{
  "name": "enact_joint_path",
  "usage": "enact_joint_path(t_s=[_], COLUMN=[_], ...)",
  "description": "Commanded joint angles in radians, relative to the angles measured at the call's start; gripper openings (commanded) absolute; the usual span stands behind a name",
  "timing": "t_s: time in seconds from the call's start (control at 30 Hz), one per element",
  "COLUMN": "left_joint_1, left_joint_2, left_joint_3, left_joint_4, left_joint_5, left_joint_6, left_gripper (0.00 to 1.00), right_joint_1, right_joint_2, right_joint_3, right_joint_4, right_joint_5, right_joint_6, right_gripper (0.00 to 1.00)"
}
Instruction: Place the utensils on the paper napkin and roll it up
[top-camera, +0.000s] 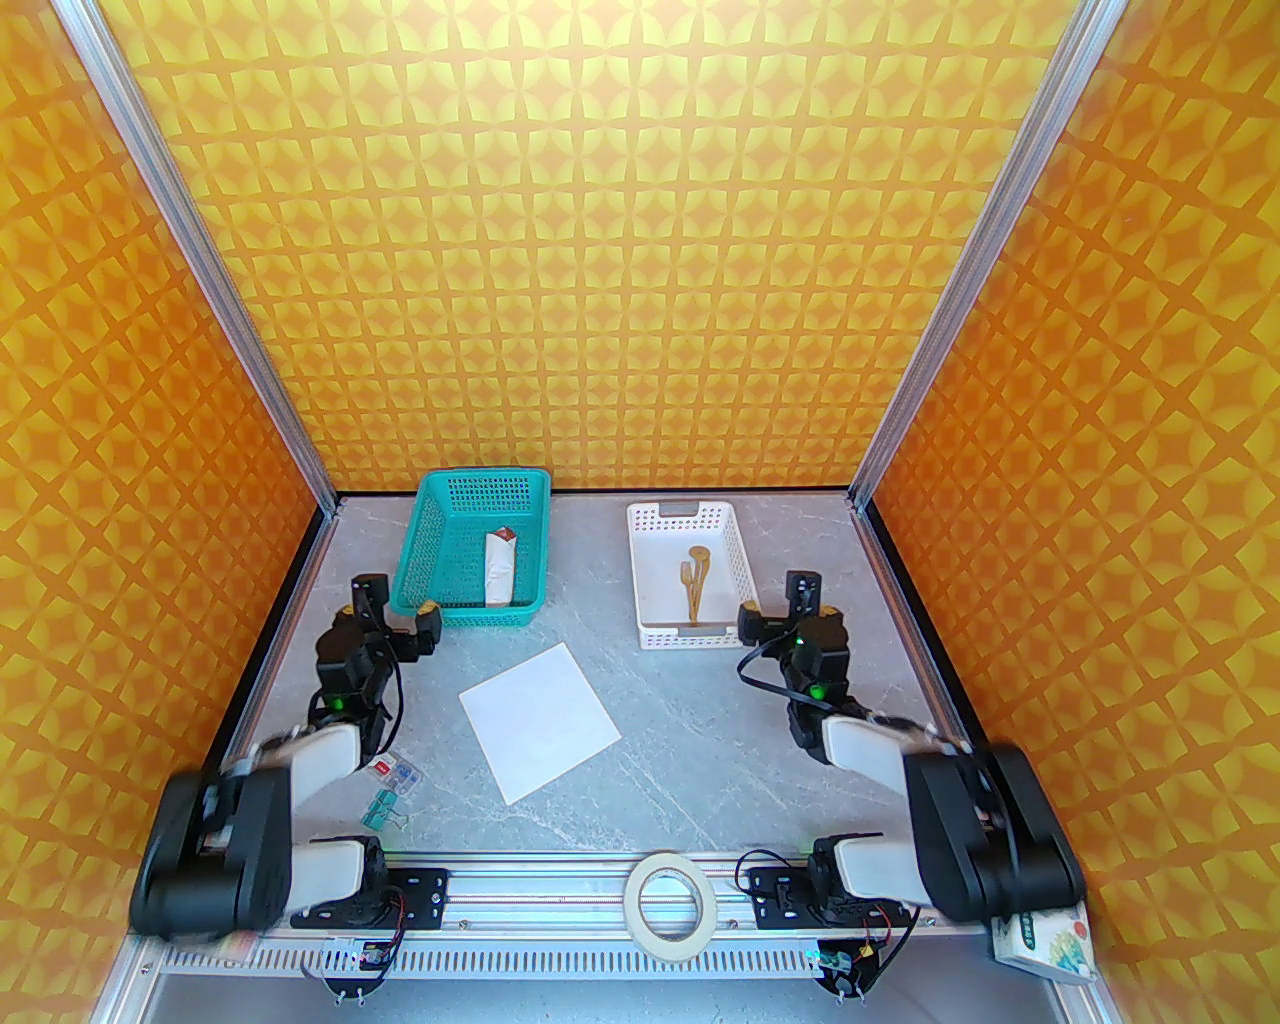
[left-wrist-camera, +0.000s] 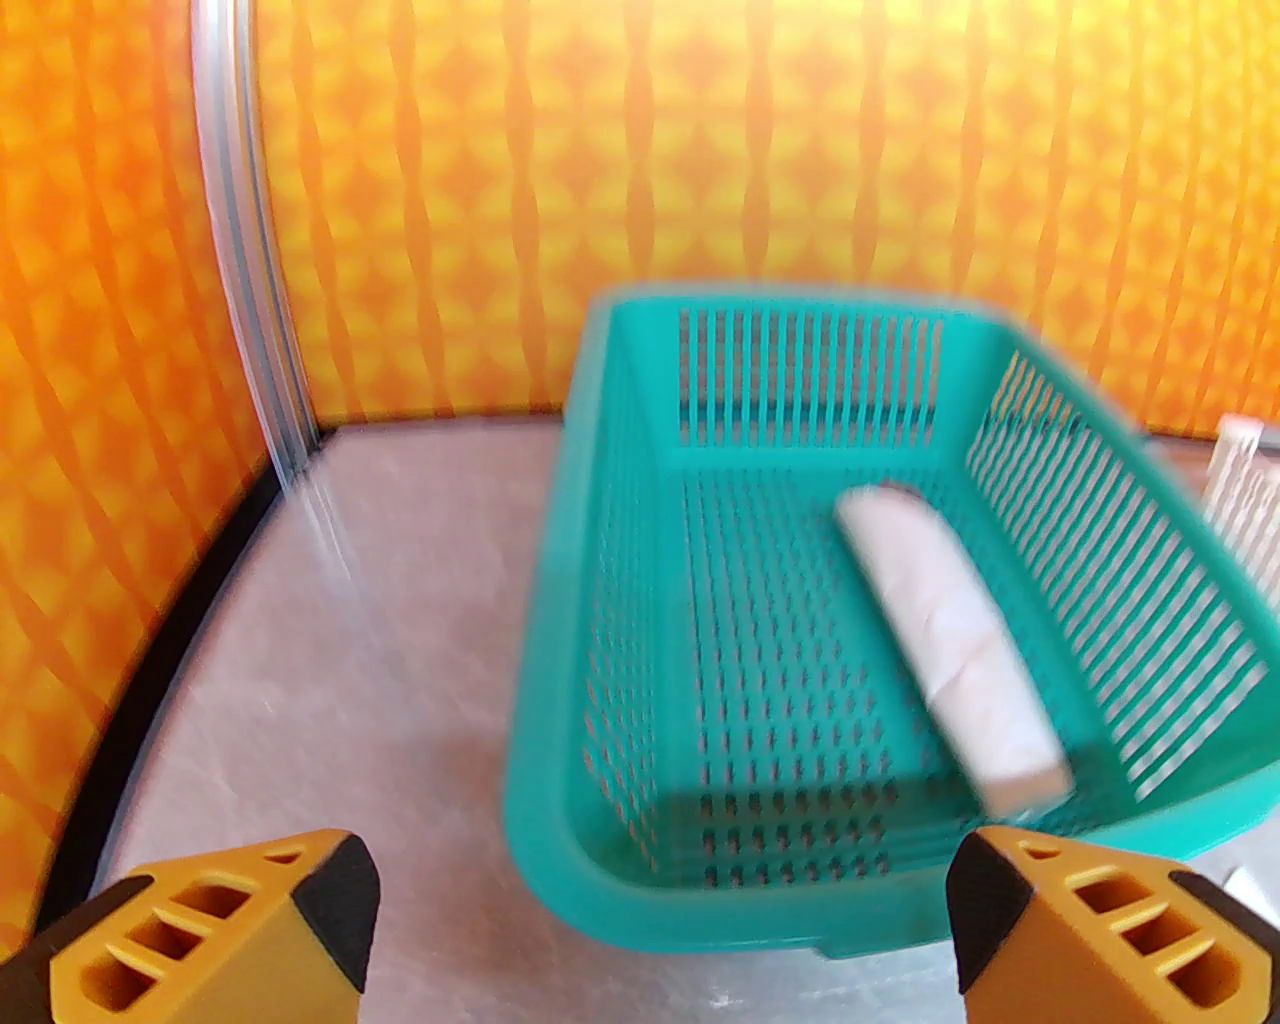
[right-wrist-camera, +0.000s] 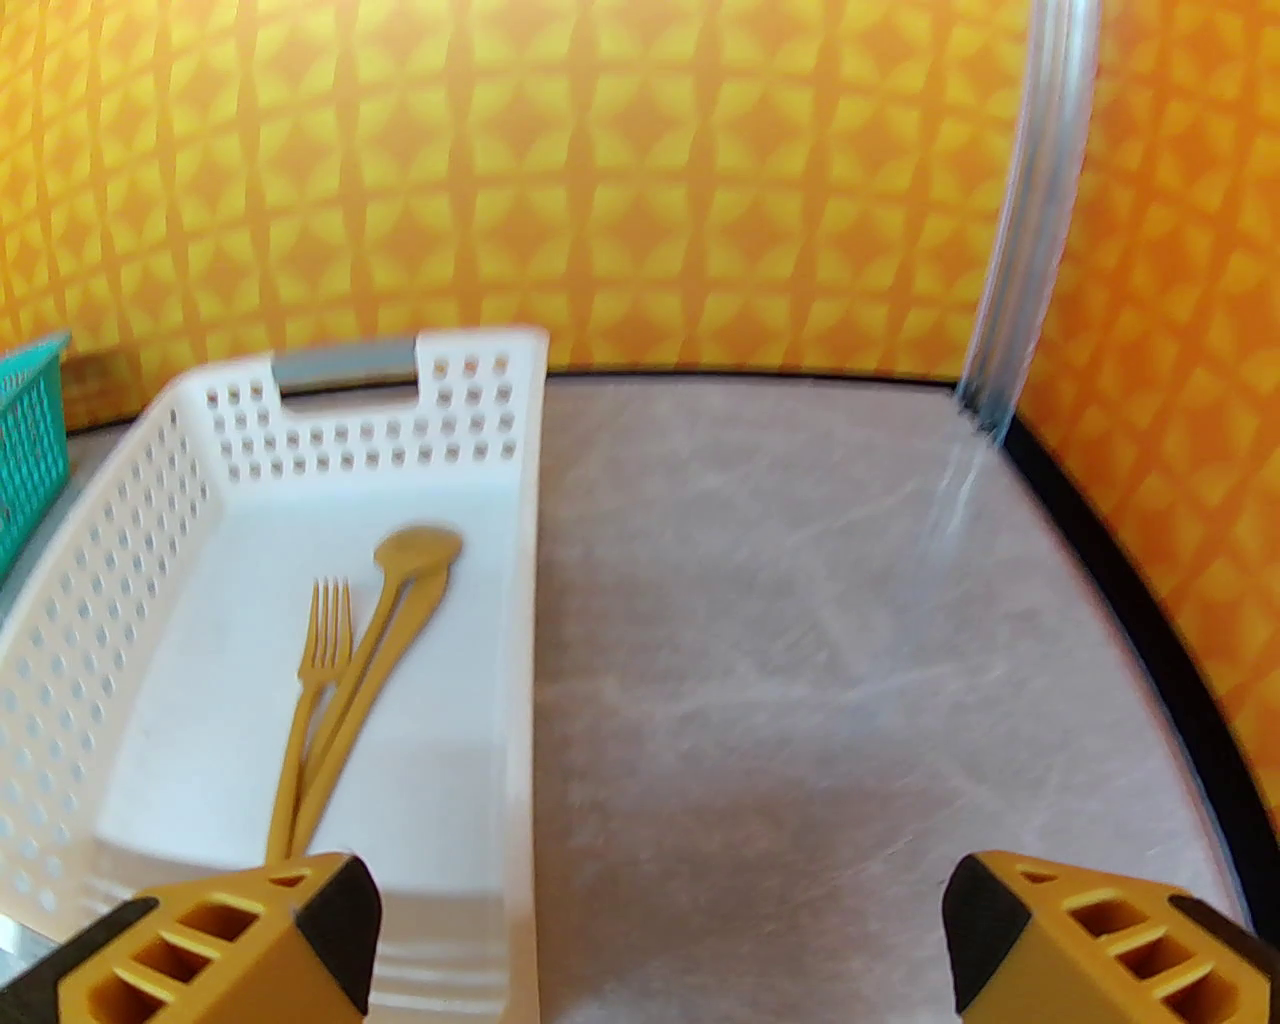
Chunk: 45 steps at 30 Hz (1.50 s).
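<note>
Your right gripper (right-wrist-camera: 655, 935) wide, empty, over white basket (right-wrist-camera: 525, 600) wall; left gripper (left-wrist-camera: 660, 925) wide too. Pickup pending: shift left, pinch utensils (right-wrist-camera: 345, 665), carry to paper napkin (top-camera: 540, 720).

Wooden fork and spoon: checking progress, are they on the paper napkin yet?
No, the fork and spoon lie in the white basket, apart from the paper napkin.

Grey marbled tabletop (top-camera: 720, 760), lightly laid out

A white paper napkin (top-camera: 540, 722) lies flat and skewed near the middle. A teal basket (top-camera: 425, 530) sits at the back left and a white basket (top-camera: 690, 636) at the back right, well apart. A few small clips (top-camera: 385, 805) lie near the front left.
</note>
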Motion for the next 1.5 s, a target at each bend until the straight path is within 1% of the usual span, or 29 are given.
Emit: enact_joint_path(t_s=[0.0, 0.1, 0.2, 0.3, 0.33, 0.4, 0.47, 0.5, 0.57, 0.63, 0.67, 0.77, 0.83, 0.9, 0.97, 1.0, 1.03, 1.07, 1.17, 1.2, 1.27, 1.37, 1.47], left_joint_1=[-0.003, -0.018, -0.046, -0.070, -0.080, -0.103, -0.134, -0.146, -0.173, -0.199, -0.209, -0.222, -0.222, -0.222, -0.221, -0.219, -0.216, -0.215, -0.201, -0.195, -0.181, -0.161, -0.151], left_joint_2=[-0.145, -0.228, -0.277, -0.295, -0.299, -0.303, -0.302, -0.300, -0.289, -0.270, -0.255, -0.214, -0.192, -0.180, -0.166, -0.156, -0.141, -0.126, -0.056, -0.028, 0.015, 0.071, 0.119], left_joint_3=[0.032, 0.095, 0.189, 0.271, 0.293, 0.314, 0.324, 0.324, 0.322, 0.319, 0.311, 0.282, 0.249, 0.217, 0.189, 0.182, 0.179, 0.179, 0.196, 0.203, 0.214, 0.225, 0.228], left_joint_4=[-0.199, -0.360, -0.561, -0.756, -0.813, -0.900, -0.985, -1.017, -1.075, -1.125, -1.140, -1.145, -1.114, -1.065, -1.010, -0.990, -0.974, -0.961, -0.950, -0.950, -0.943, -0.933, -0.906], left_joint_5=[0.002, 0.002, 0.002, 0.043, 0.074, 0.119, 0.154, 0.169, 0.196, 0.217, 0.240, 0.291, 0.329, 0.346, 0.353, 0.360, 0.367, 0.381, 0.420, 0.431, 0.457, 0.462, 0.462], left_joint_6=[-0.038, -0.112, -0.160, -0.228, -0.258, -0.312, -0.352, -0.361, -0.369, -0.378, -0.387, -0.434, -0.484, -0.530, -0.565, -0.575, -0.585, -0.588, -0.578, -0.574, -0.568, -0.559, -0.558], left_gripper=[0.99, 0.99, 0.99, 0.99, 0.99, 0.99, 0.99, 0.97, 0.91, 0.83, 0.76, 0.63, 0.56, 0.54, 0.50, 0.45, 0.39, 0.37, 0.37, 0.37, 0.33, 0.29, 0.26], right_joint_1=[0.006, 0.006, 0.006, 0.005, 0.005, 0.006, 0.006, 0.007, 0.017, 0.040, 0.072, 0.155, 0.247, 0.326, 0.423, 0.466, 0.517, 0.563, 0.684, 0.715, 0.767, 0.813, 0.836], right_joint_2=[-0.129, -0.261, -0.380, -0.449, -0.461, -0.472, -0.471, -0.467, -0.464, -0.464, -0.464, -0.455, -0.425, -0.387, -0.325, -0.294, -0.255, -0.213, -0.070, -0.027, 0.069, 0.196, 0.299], right_joint_3=[0.021, 0.041, 0.113, 0.215, 0.253, 0.317, 0.374, 0.392, 0.404, 0.398, 0.385, 0.360, 0.348, 0.349, 0.357, 0.363, 0.376, 0.393, 0.447, 0.464, 0.505, 0.564, 0.615], right_joint_4=[-0.211, -0.361, -0.581, -0.781, -0.849, -0.952, -1.040, -1.069, -1.103, -1.112, -1.109, -1.092, -1.084, -1.083, -1.080, -1.074, -1.073, -1.068, -1.049, -1.040, -1.029, -1.018, -1.026], right_joint_5=[0.029, -0.022, -0.074, -0.198, -0.248, -0.322, -0.428, -0.477, -0.536, -0.583, -0.597, -0.589, -0.555, -0.511, -0.452, -0.425, -0.390, -0.359, -0.288, -0.271, -0.247, -0.240, -0.244], right_joint_6=[0.066, 0.118, 0.180, 0.248, 0.264, 0.298, 0.345, 0.366, 0.414, 0.463, 0.501, 0.552, 0.578, 0.590, 0.599, 0.601, 0.603, 0.607, 0.625, 0.629, 0.638, 0.648, 0.646], right_gripper=[0.99, 0.99, 0.99, 0.99, 0.99, 0.99, 0.99, 0.99, 0.98, 0.99, 0.98, 0.95, 0.92, 0.91, 0.89, 0.89, 0.88, 0.87, 0.86, 0.85, 0.82, 0.73, 0.61])
